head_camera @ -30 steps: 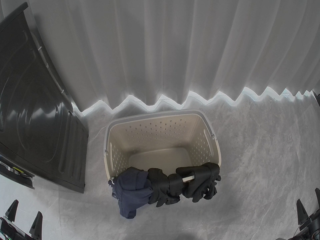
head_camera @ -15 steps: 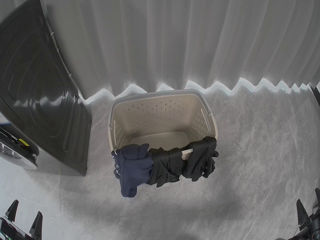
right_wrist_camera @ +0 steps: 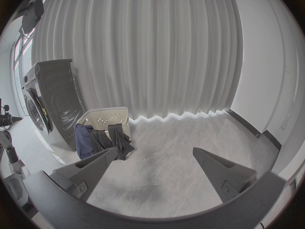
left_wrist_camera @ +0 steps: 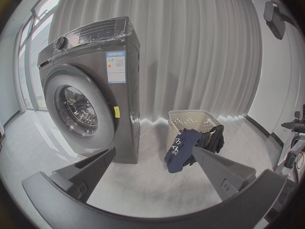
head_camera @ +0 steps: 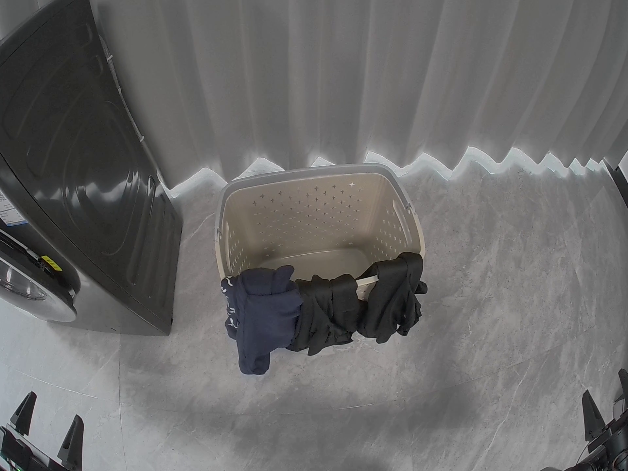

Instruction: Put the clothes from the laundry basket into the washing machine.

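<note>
Evidently for easy grasping, clothes (head_camera: 314, 309) drape the laundry basket (head_camera: 314, 170) rim mid-frame; left gripper (left_wrist_camera: 153, 149) and right gripper (right_wrist_camera: 154, 149) are spread wide, empty.

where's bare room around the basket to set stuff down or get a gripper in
Widest bare floor lies right of the basket, out to the curtain. A narrower strip runs between basket and washer. The basket's inside is bare. Crowded: its near rim, draped with clothes.
</note>
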Controlling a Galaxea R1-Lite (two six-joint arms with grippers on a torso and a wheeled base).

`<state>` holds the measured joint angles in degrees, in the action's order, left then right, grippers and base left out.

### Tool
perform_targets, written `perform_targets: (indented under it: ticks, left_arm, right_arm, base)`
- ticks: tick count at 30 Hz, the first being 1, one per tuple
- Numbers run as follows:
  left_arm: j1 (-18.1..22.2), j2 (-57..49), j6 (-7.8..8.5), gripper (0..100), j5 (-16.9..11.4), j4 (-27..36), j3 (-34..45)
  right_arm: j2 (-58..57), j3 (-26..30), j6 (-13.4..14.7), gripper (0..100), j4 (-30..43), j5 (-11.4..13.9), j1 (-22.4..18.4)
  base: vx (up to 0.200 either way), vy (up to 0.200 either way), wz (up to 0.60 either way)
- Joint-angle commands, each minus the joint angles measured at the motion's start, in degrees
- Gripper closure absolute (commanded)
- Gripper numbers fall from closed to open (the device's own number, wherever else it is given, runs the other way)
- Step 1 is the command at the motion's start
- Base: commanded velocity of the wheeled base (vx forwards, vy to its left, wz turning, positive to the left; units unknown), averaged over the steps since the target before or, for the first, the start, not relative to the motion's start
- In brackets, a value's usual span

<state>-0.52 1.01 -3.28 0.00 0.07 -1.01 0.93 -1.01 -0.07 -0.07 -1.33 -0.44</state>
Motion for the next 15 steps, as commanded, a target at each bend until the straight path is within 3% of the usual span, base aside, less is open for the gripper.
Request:
perform_targets:
  ticks: [1, 15]
  left_arm:
    - [0.0, -0.7, -0.06, 0, 0.0, 0.0, 0.9]
    - [0.0, -0.7, -0.06, 0, 0.0, 0.0, 0.9]
  right_arm:
    - [-0.9, 1.0, 0.0, 0, 0.0, 0.0, 0.0]
    - [-0.9, 1.0, 0.0, 0, 0.0, 0.0, 0.0]
  base:
    - [0.0, 0.2, 0.0]
    - [0.0, 0.2, 0.0]
